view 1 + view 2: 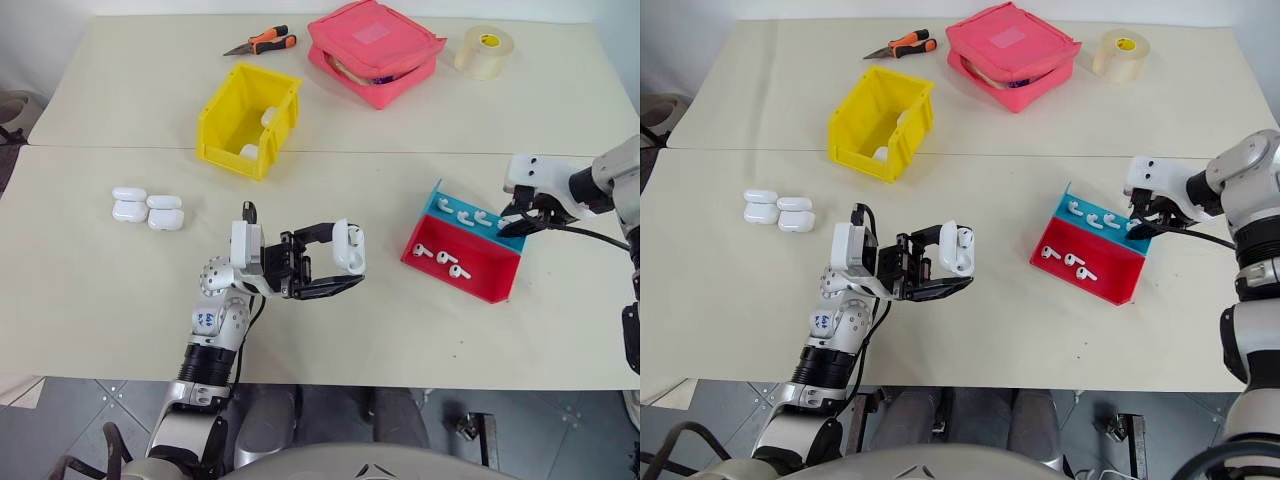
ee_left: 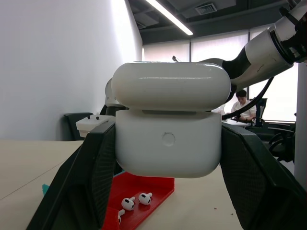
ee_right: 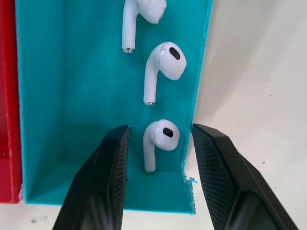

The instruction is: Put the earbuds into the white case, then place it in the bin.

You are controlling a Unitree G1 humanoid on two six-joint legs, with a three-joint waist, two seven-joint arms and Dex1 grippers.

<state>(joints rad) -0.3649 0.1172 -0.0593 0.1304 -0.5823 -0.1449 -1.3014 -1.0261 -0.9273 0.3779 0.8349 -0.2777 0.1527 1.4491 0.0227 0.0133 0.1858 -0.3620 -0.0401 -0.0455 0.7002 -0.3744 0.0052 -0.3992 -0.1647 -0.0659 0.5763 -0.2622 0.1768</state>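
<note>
The desk spreads across my head view, pale and wide. At upper centre lies the pink zip pouch, with a roll of tape to its right and orange-handled pliers to its left. Just below the pliers stands the yellow bin, and I can see white cases already lying inside it. At centre right sits the red-and-blue tray, earbuds resting in both its red and its blue section.

My left gripper, in the lower middle of the frame, is clamped tight on a white case, held off the desk; from my left wrist the case's lid looks raised a crack above its body. My right gripper points down into the blue section at the tray's right end. Its jaws stand partly open, one on each side of an earbud lying by the tray's wall, not pressing it as far as I can see. Two more earbuds lie in line beyond it.

At centre left, two spare cases sit clustered on the desk.
</note>
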